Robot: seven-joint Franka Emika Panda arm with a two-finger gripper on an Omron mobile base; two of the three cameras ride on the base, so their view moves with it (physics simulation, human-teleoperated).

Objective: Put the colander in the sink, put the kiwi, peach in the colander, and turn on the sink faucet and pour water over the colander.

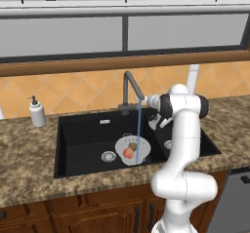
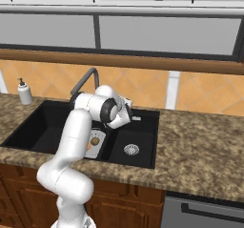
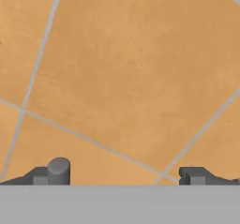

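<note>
The colander point(image 1: 133, 150) sat in the sink point(image 1: 78, 129) holding the kiwi point(image 1: 133, 145) and peach point(image 1: 128, 153). Water ran from the sink faucet point(image 1: 129, 88) onto it, so the final step appeared under way. The hand point(image 3: 124, 176) was fully released, empty, facing the tiled wall point(image 3: 131, 68); judged next: withdraw clear.

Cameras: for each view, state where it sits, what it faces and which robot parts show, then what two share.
Left base view: behind-left, facing the sink; arm at right.
Right base view: behind-right, same sink; arm at left.
Hand view: on the hand, facing orange wall tile; open claw tips at bottom.
Shared: both base views show faucet, colander, soap bottle.
</note>
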